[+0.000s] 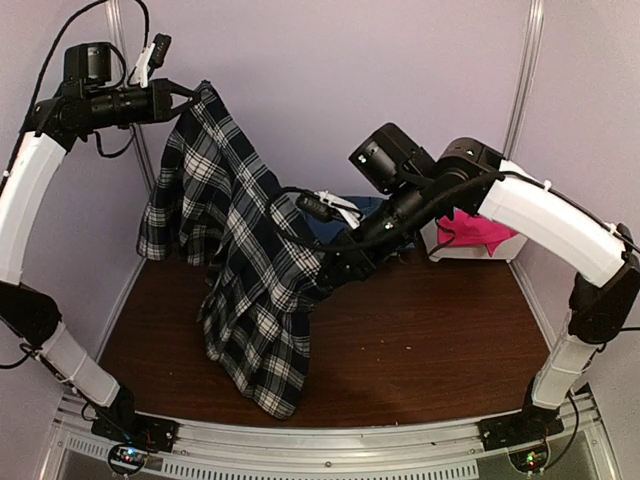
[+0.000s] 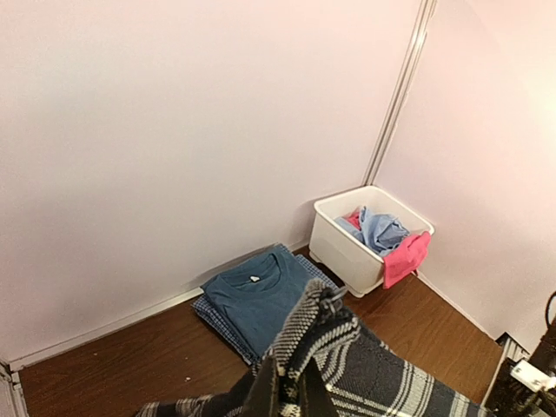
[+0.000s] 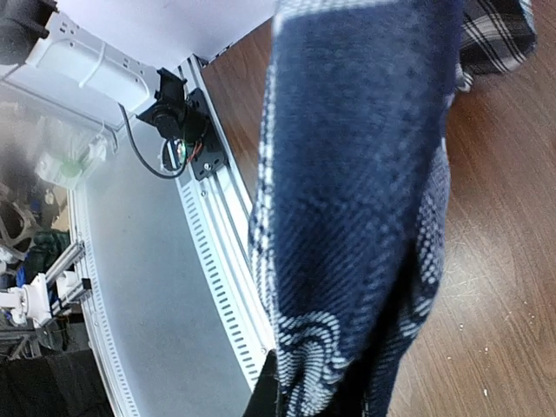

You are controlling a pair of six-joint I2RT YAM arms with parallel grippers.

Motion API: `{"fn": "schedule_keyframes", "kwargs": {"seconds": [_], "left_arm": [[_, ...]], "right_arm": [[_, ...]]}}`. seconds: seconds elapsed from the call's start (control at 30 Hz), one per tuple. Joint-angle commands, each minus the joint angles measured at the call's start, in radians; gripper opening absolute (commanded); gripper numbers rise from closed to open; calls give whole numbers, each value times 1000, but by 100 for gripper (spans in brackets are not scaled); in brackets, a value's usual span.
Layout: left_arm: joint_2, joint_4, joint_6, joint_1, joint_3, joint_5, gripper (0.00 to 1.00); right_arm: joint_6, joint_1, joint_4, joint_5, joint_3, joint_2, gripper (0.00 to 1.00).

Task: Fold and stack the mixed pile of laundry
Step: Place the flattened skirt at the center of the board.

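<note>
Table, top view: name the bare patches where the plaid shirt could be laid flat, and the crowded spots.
Biggest bare patch: tabletop between the hanging plaid shirt, white bin and near rail. Smaller strip left of the shirt. Crowded: back edge, with the folded blue T-shirt and bin.

Centre-left: shirt (image 1: pixel 250 270) hangs from left gripper (image 1: pixel 198 93), high back-left, to right gripper (image 1: pixel 327 270), centre; hem on table (image 1: pixel 430 340), front. Behind: T-shirt (image 2: pixel 256 300) on folded piece (image 2: pixel 211 314). Bin (image 2: pixel 347 250) right of T-shirt, garments (image 2: pixel 378 230) inside, one over rim.
</note>
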Motion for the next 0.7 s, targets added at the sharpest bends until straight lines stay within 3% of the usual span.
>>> {"fn": "schedule_keyframes", "kwargs": {"seconds": [0.0, 0.17, 0.23, 0.27, 0.37, 0.4, 0.5, 0.53, 0.67], "left_arm": [[139, 144, -39, 39, 71, -86, 0], [361, 183, -109, -8, 109, -86, 0], [487, 138, -112, -32, 192, -158, 28], [550, 103, -122, -33, 239, -187, 35], [670, -34, -136, -31, 365, -305, 65], [668, -57, -129, -31, 358, -335, 70], [571, -51, -99, -36, 188, -372, 77], [528, -34, -90, -39, 68, -370, 77], [338, 49, -57, -56, -282, -327, 75]], "right_arm": [[163, -86, 55, -200, -309, -173, 0], [469, -303, 610, -474, -829, -342, 0], [524, -383, 723, -471, -925, -332, 27], [507, -414, 709, -410, -933, -317, 41], [328, -441, 442, -155, -804, -218, 61], [282, -439, 362, -60, -756, -195, 66], [213, -434, 266, 103, -651, -192, 66], [202, -432, 276, 106, -643, -204, 65], [202, -409, 456, -105, -710, -230, 56]]}}
